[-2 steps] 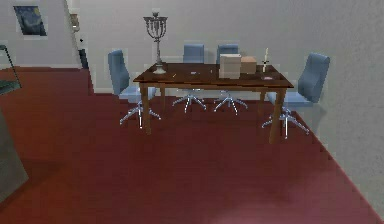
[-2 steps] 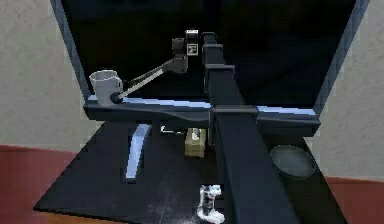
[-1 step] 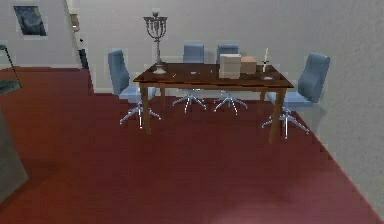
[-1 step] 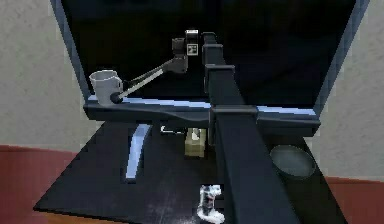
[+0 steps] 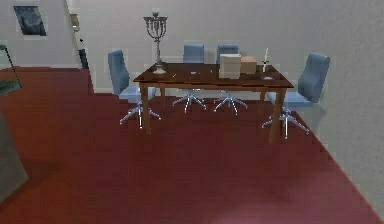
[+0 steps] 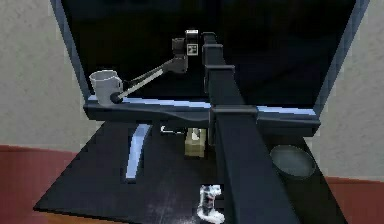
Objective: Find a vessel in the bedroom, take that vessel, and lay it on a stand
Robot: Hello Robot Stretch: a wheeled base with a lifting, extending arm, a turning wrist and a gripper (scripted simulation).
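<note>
Arm side view is showing the gripper (image 6: 120, 95) at a mug (image 6: 103, 85) — found, seemingly. Its grip and hold cannot be told; laying is probably remaining.

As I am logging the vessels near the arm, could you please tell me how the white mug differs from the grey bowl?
Colour: the mug is white, the bowl grey. Shape: the mug is tall, the bowl low and wide. Place: the mug is at the arm side view's left, by the gripper's far end; the bowl lies on the dark top right of the arm. Both are upright, mouths up.
</note>
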